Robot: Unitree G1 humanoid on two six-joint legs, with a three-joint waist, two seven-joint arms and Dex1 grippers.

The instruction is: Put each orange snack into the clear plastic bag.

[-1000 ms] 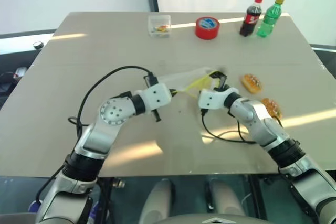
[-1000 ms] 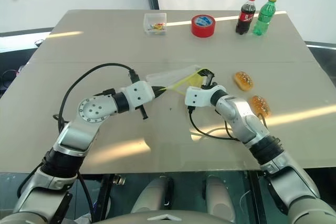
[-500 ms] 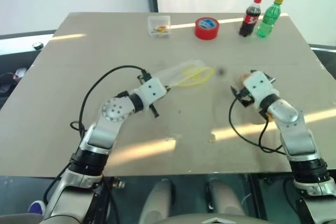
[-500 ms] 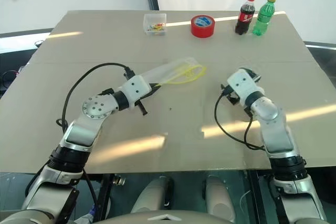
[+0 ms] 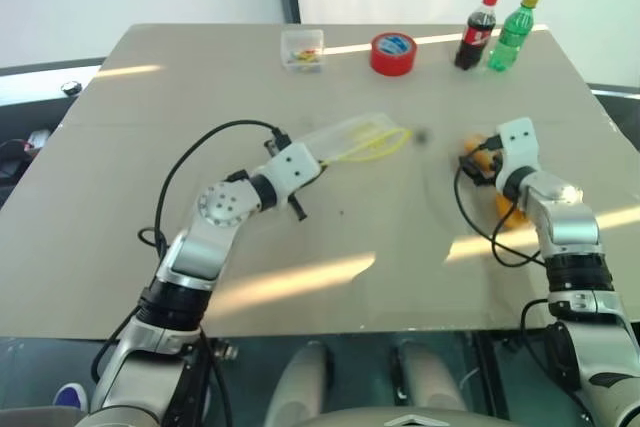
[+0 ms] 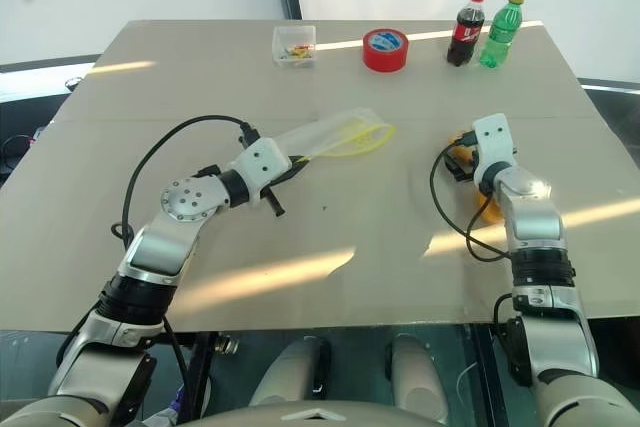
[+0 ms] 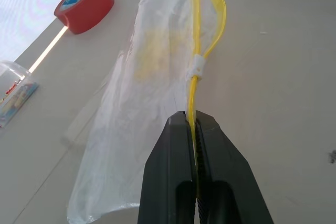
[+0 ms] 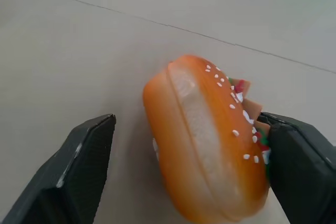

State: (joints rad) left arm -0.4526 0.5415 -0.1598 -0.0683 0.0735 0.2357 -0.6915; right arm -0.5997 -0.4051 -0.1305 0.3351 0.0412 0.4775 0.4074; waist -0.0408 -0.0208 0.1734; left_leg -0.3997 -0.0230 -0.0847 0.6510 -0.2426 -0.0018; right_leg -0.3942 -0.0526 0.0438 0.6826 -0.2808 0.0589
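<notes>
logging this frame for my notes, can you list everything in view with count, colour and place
orange snacks: two, orange-brown, right side of the table; one between the right pincer's fingers, the other beside the right forearm
clear plastic bag: one, transparent with a yellow strip, mid-table, gripped at its yellow edge
red tape roll: one, red, far edge of the table
small clear box: one, transparent with coloured bits inside, far edge, left of the tape
bottles: two, far right corner; dark with a red cap, green with a yellow cap
table: one, beige
left pincer: black, shut on the bag's edge
right pincer: black, open around a snack
</notes>
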